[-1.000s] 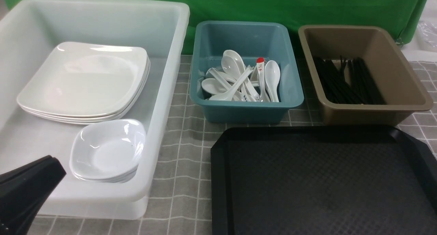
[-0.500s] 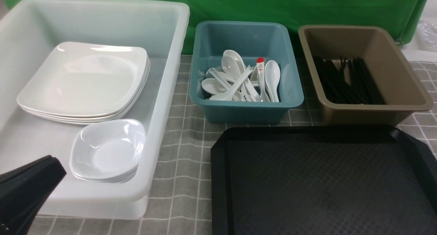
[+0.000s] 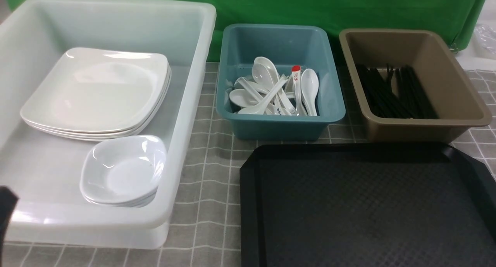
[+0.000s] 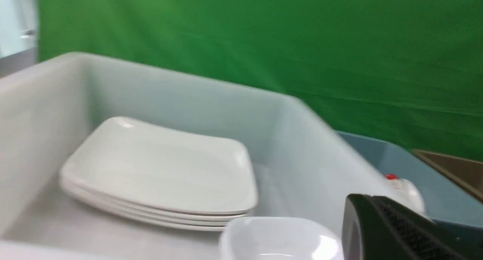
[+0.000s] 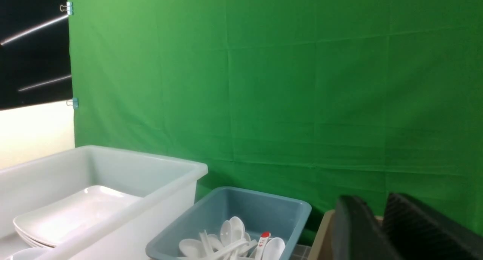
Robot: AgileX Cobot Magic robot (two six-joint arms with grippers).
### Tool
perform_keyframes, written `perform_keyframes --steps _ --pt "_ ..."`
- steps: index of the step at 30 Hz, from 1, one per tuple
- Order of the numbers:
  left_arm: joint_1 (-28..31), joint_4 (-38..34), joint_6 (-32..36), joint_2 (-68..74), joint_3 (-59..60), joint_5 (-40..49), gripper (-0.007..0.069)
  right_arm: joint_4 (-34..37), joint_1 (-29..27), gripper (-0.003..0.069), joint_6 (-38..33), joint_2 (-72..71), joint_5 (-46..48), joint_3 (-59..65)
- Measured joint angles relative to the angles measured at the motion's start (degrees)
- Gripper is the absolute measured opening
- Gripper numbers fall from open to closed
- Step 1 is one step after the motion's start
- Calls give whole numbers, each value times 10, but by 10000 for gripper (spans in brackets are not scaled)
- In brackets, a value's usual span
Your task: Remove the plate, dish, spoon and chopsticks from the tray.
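The black tray (image 3: pixel 368 205) at the front right has nothing on it. Large white square plates (image 3: pixel 97 92) lie stacked in the white tub (image 3: pixel 186 143), with small deep dishes (image 3: pixel 122 170) stacked in front of them. White spoons (image 3: pixel 267 88) lie in the teal tub (image 3: pixel 279 38). Black chopsticks (image 3: pixel 391 92) lie in the brown tub (image 3: pixel 445 65). My left gripper (image 3: pixel 6 209) shows only as a black edge at the front left. In the left wrist view one finger (image 4: pixel 377 222) has a bare pad and holds nothing. My right gripper (image 5: pixel 377 203) is part open and empty, raised, out of the front view.
A spoon with a red-tipped handle (image 3: pixel 296 81) lies among the spoons. The tubs stand in a row on a grey checked cloth (image 3: pixel 209 174) before a green backdrop (image 3: pixel 310 7). The white tub's tall front wall stands just ahead of my left gripper.
My left gripper has drawn back toward the front left and almost left the front view. The tubs, their contents and the tray have not moved.
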Motion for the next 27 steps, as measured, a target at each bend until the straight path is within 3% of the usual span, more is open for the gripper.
perform_keyframes --steps 4,7,11,27 --pt "57 2 6 -12 2 78 2 0 0 169 0 0 0 0" --pt "64 7 38 -13 3 124 2 0 0 175 0 0 0 0" --pt "55 9 90 -14 3 135 2 0 0 183 0 0 0 0" --pt "8 20 107 -14 3 135 2 0 0 216 0 0 0 1"
